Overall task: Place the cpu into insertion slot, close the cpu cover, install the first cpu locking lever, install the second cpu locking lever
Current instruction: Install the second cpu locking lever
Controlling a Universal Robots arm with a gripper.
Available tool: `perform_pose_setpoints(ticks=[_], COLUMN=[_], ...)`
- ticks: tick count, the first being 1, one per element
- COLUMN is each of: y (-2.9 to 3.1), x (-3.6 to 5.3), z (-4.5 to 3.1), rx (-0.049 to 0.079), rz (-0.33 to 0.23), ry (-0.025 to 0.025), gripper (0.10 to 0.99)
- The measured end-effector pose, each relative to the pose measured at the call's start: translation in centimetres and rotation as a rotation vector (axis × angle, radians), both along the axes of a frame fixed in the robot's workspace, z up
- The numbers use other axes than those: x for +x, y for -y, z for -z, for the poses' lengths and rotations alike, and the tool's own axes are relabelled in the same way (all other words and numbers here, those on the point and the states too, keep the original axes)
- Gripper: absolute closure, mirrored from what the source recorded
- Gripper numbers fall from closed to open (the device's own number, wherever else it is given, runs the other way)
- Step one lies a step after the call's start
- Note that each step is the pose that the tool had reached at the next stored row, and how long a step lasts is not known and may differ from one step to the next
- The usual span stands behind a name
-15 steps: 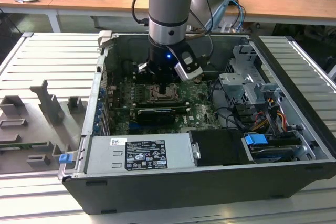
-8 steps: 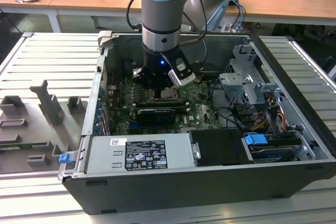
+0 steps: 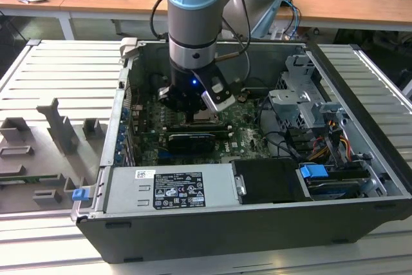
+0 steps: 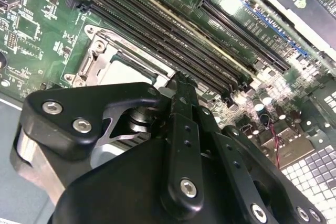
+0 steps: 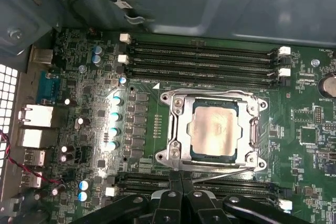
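The cpu [image 5: 214, 131] lies in the insertion slot [image 5: 253, 141] under the closed cpu cover [image 5: 178, 129], just beyond the gripper [image 5: 181, 178], whose jaws are together at the thin stiff locking lever [image 5: 231, 166]; it likely needs hooking at its end.

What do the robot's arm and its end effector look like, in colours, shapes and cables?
The arm is a thick round tube with a pale blue shell over a silver-grey ring and a black wrist section with a small blue light. A black cable loops beside it. The end effector is matte black, built of flat linked bars held with silver screws; a silver-white block sits on its side.
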State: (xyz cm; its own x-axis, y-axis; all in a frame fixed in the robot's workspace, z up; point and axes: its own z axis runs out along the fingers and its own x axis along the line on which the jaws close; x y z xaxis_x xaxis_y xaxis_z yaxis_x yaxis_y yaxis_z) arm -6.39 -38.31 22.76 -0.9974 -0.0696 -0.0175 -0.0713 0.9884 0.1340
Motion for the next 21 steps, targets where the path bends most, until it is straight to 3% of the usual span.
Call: perform_pose_setpoints(ticks=[4, 6, 8, 16, 21], y=[0.18, 0.21, 0.34, 1.33, 1.4], x=[-0.17, -0.37, -0.54, -0.76, -0.97], z=[0.12, 0.46, 0.98, 1.65, 2.49], rx=[0.012, 0.028, 0.036, 0.104, 0.123], rz=[0.0, -0.001, -0.009, -0.013, -0.018], ry=[0.0001, 0.0001, -0.0002, 0.0001, -0.0001], gripper=[0.98, 0.98, 0.98, 0.98, 0.98])
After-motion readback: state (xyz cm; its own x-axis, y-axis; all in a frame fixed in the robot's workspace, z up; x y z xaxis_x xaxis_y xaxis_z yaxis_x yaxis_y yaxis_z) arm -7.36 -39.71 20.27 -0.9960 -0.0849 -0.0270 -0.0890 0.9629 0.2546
